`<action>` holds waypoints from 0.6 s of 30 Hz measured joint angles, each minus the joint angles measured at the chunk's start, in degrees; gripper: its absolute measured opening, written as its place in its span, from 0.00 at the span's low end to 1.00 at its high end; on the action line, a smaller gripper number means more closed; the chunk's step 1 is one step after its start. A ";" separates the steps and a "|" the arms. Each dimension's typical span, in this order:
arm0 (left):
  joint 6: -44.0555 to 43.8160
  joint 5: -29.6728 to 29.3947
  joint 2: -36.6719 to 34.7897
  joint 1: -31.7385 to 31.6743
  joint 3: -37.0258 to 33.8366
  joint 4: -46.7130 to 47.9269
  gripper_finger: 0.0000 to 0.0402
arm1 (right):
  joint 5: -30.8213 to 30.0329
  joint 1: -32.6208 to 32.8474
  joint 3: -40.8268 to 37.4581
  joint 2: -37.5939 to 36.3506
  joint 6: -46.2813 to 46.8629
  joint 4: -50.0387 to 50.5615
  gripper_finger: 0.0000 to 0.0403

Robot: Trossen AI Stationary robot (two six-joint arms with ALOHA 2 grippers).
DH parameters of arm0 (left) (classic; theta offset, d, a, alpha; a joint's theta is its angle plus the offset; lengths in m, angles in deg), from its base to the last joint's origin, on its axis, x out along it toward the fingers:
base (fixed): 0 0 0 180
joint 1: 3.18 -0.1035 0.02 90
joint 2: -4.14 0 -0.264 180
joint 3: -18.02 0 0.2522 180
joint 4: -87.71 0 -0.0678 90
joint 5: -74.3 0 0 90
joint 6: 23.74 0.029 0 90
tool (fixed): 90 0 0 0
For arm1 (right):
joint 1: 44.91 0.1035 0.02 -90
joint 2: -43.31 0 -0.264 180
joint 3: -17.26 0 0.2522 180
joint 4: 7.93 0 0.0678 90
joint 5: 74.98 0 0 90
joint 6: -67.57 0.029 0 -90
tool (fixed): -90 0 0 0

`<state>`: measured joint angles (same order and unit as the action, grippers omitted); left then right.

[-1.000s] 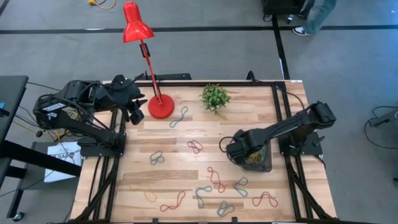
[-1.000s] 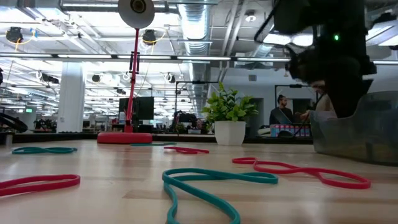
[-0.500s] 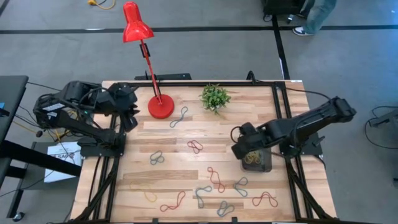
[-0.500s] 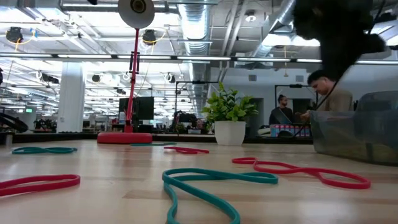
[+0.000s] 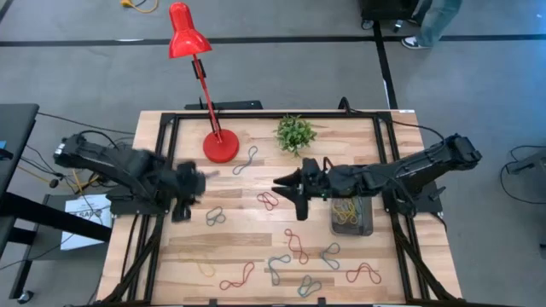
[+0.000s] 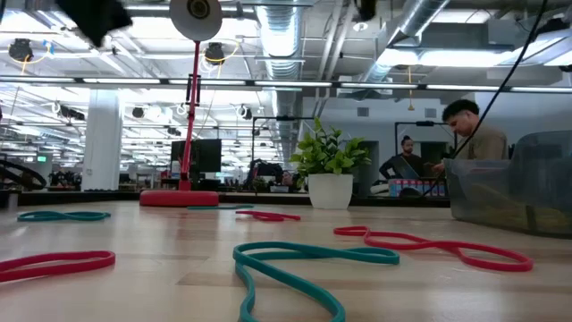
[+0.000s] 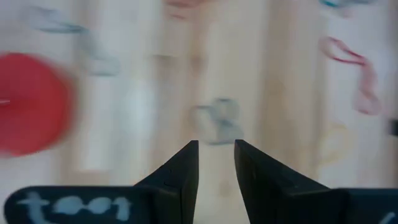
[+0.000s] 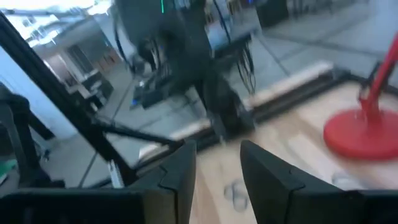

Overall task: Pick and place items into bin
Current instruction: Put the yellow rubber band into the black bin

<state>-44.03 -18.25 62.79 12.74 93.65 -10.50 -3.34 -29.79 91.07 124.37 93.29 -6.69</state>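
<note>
**A:** Starting with the bin (image 5: pixel 352 216): it's parked near the right edge of the tabletop (image 5: pixel 239 247), and yellow loops (image 5: pixel 345 210) can be made out inside it. The rest of the items are scattered over the wood, e.g. a red loop (image 5: pixel 268 201) mid-table, a grey pair (image 5: pixel 214 217) further left, and a teal one (image 6: pixel 304 261) seen up close in the low view.

**B:** And the pincers?

**A:** The right pincer (image 5: pixel 287 184) is stretched out from the bin side, just above that red loop, fingers spread with nothing between them. The left pincer (image 5: pixel 189 189) is held over the left part of the tabletop, near the grey pair; a narrow gap is seen between its fingers (image 7: pixel 180 174), nothing pinched. The red lamp's base (image 5: pixel 221 147) and a small plant (image 5: pixel 295 134) are set along the far edge.
</note>
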 joint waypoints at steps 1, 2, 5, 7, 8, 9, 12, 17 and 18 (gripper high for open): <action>-1.50 1.79 -0.74 1.32 -3.67 -4.27 0.23 | 0.02 -0.40 0.00 0.44 -0.57 -1.26 0.29; -3.15 2.97 -1.23 2.58 -6.99 -8.06 0.23 | 0.04 -0.75 0.00 0.87 -0.68 -2.03 0.29; -6.09 5.27 -1.67 6.83 -16.62 -17.56 0.23 | 0.06 -2.08 0.00 2.75 -0.68 -2.72 0.29; -6.06 5.65 -1.57 9.59 -22.15 -21.96 0.23 | 0.05 -2.76 -0.02 4.06 -0.68 -3.08 0.29; -6.08 5.91 -1.30 10.89 -24.47 -23.08 0.23 | 0.07 -3.17 -0.02 4.71 -0.19 -3.71 0.29; -6.12 6.24 -0.96 12.10 -26.51 -23.98 0.23 | 0.08 -3.55 -0.02 5.22 0.94 -3.84 0.29; -8.34 7.03 -0.48 15.90 -30.41 -26.92 0.23 | 0.44 -4.45 -0.02 6.97 5.90 -3.86 0.29; -13.99 7.66 -0.36 23.82 -33.16 -39.81 0.23 | 0.47 -4.99 -0.07 7.44 7.74 -3.83 0.29; -13.97 7.35 0.01 25.62 -33.38 -42.65 0.23 | 0.48 -5.15 -0.07 7.43 7.73 -3.66 0.29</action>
<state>-58.00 -10.90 62.80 38.36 60.28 -53.16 -2.86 -34.94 91.01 131.80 101.01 -10.35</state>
